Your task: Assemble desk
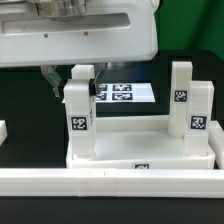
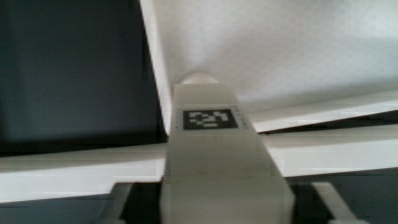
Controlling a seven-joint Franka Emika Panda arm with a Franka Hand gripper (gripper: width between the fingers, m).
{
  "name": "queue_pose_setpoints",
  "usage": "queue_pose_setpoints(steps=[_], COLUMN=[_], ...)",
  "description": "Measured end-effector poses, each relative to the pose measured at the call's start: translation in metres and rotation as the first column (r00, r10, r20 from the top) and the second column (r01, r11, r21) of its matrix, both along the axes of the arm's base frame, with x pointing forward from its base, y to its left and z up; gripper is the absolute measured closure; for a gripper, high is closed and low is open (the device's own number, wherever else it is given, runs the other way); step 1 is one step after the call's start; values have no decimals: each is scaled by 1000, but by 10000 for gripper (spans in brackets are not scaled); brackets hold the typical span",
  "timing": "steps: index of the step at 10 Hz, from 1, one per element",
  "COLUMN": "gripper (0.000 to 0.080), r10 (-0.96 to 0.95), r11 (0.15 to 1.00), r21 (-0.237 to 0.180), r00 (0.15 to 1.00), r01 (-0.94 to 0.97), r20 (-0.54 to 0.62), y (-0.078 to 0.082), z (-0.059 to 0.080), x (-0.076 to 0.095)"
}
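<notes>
Ext. view: desk top [image 1: 140,150] lies flat on the black bench [image 1: 20,100], up against a long white rail [image 1: 100,182] at the front edge. Four white square legs stand upright on it, each w/ a black-and-white tag. Two legs on the exterior view's left [image 1: 78,120], one behind the other; two legs on the exterior view's right, nearer one [image 1: 198,118] and one just behind it [image 1: 180,88]. Behind the top, flat on the bench, is the marker board [image 1: 125,93].

Hand [image 1: 72,82] hangs from the white arm body, down over the top end of a left leg. One finger [image 1: 52,78] shows on the exterior view's left of that leg; dark pad on the other side. Fingers look drawn in around the leg top, but can't tell if they actually touch it, so grip vs. loose is unclear.

Wrist view: leg [image 2: 217,150] runs up the middle, tag [image 2: 212,117] near its end, white desk top [image 2: 285,50] beyond it, blurry.
</notes>
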State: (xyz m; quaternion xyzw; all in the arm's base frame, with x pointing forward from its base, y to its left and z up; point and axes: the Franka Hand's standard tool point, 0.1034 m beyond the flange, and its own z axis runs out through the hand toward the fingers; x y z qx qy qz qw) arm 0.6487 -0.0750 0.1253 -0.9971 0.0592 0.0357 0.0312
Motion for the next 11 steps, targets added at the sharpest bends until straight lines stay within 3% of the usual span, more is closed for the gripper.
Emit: queue_pose_setpoints(steps=[4, 6, 9, 11], gripper=[511, 511, 511, 511], r10=[-50, -281, -562, -729], r11=[999, 960, 827, 684], r21=[-2, -7, -11, -1], r00=[999, 960, 827, 683], r01=[50, 281, 562, 730], r20=[-3, 6, 28, 44], y=[0, -3, -4, -2], z=[0, -1, -1, -2], x=[0, -2, -3, -1])
